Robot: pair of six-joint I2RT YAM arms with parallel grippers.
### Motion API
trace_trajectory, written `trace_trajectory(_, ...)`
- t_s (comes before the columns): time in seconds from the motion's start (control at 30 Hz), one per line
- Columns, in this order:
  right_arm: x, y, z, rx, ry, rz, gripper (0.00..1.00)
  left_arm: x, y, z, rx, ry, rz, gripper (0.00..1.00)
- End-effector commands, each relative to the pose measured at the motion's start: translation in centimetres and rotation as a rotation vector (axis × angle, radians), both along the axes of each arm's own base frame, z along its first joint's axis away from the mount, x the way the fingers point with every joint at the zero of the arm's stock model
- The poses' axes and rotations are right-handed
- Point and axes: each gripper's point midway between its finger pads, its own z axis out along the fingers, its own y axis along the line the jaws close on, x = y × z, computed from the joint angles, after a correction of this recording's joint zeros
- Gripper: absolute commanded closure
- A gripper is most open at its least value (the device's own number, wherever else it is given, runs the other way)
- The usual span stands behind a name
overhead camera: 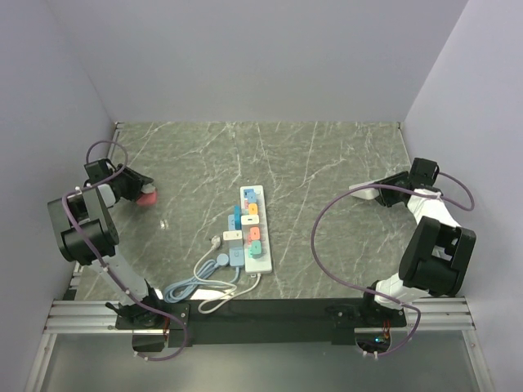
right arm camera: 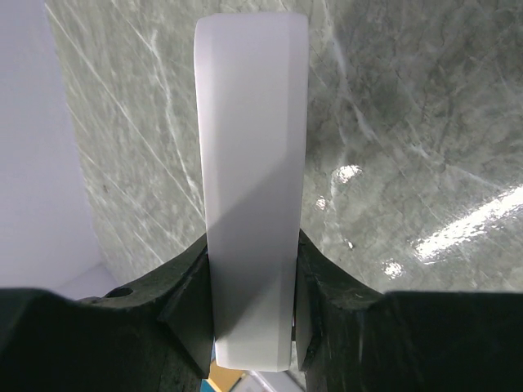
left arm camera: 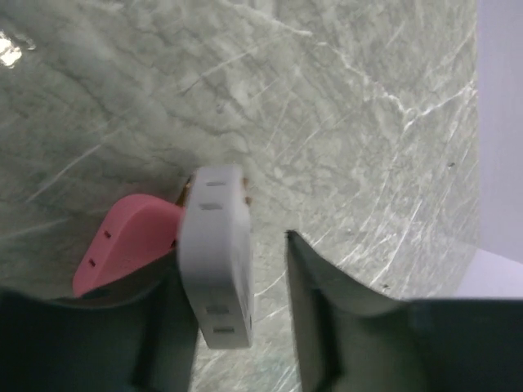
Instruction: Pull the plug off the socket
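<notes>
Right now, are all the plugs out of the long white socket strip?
Not yet. Done: a pink plug and a white boxy plug sit by the open left gripper, far from the long white plastic power strip. In hand: the right gripper clamps a flat white plastic block. Left: that strip still carries several coloured plugs.
</notes>
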Motion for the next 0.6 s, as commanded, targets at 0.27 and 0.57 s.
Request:
trace_trajectory(0.27,0.5,-1.1,1.7,0.0,-0.067,-0.048,1.0,-1.2,1.4,2.4,0.03,0.042,0.092,0.35)
trace_trajectory(0.57,0.2,-2.0,0.8,0.028,-0.06,-0.109,1.0,-4.5,0.3,5.1,0.024,0.033,0.089,0.34)
